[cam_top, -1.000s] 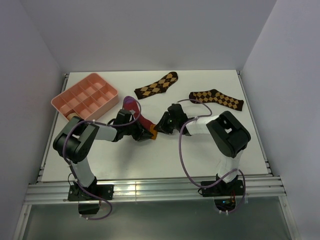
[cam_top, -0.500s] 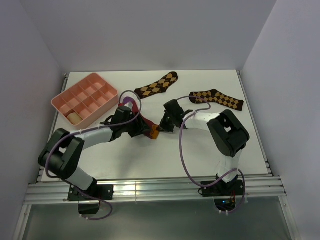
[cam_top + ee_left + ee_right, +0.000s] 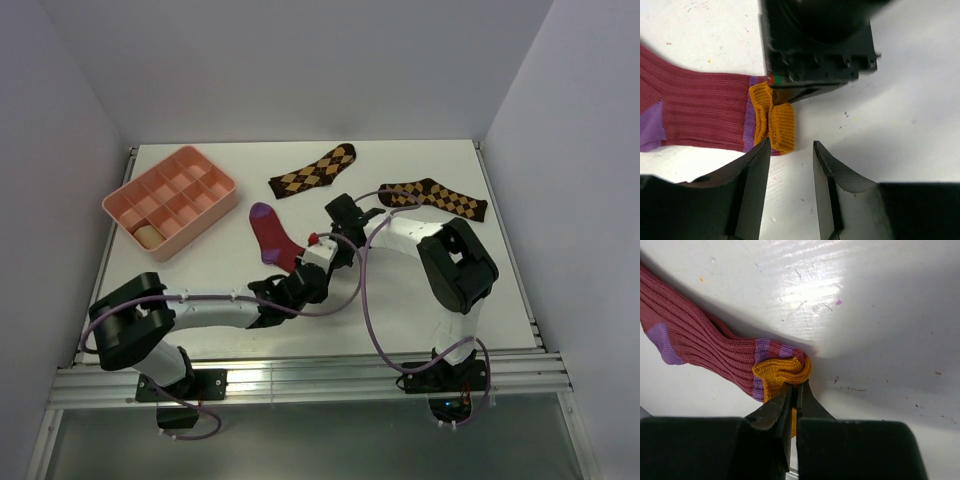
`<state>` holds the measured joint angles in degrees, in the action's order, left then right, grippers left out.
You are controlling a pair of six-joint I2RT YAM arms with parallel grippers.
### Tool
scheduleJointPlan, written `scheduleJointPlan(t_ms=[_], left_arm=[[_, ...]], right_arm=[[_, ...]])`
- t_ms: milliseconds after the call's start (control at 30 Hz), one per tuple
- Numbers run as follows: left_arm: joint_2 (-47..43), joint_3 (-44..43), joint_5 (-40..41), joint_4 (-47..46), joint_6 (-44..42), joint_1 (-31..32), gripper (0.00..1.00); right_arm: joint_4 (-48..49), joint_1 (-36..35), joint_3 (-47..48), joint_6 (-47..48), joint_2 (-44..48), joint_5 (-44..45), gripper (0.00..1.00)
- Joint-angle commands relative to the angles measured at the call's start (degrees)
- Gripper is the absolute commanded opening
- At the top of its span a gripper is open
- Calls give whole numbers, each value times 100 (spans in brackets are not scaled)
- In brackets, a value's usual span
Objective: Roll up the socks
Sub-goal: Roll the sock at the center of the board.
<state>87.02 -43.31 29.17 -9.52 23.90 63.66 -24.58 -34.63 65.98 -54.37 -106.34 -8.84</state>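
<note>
R gripper (image 3: 794,386) pinched tight on orange cuff (image 3: 782,371) of crimson sock (image 3: 272,233), mid desk (image 3: 200,265). L gripper (image 3: 791,150) part open, empty, tips just beside cuff.

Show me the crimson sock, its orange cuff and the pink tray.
crimson sock (image 3: 272,237): top view, on its ribbed foot.
orange cuff (image 3: 776,125): left wrist view, on its bunched middle.
pink tray (image 3: 205,217): top view, on its near wall.
</note>
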Motion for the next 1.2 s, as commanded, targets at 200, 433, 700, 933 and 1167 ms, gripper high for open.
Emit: scheduleJointPlan(t_ms=[200, 433, 700, 933, 1167], left_arm=[[886, -371, 1214, -762, -1115, 560, 46], [1615, -617, 1434, -605, -1353, 560, 48], [2161, -960, 1908, 64, -1099, 560, 49], [2407, -1136, 2040, 697, -659, 472, 27], [2258, -1092, 1778, 934, -273, 358, 1]], right_arm=[[-478, 35, 100, 172, -167, -100, 0], [-373, 53, -23, 172, -229, -267, 0], [-258, 97, -146, 190, -185, -399, 0], [-170, 141, -234, 216, -167, -540, 0], [303, 334, -480, 216, 17, -917, 0]])
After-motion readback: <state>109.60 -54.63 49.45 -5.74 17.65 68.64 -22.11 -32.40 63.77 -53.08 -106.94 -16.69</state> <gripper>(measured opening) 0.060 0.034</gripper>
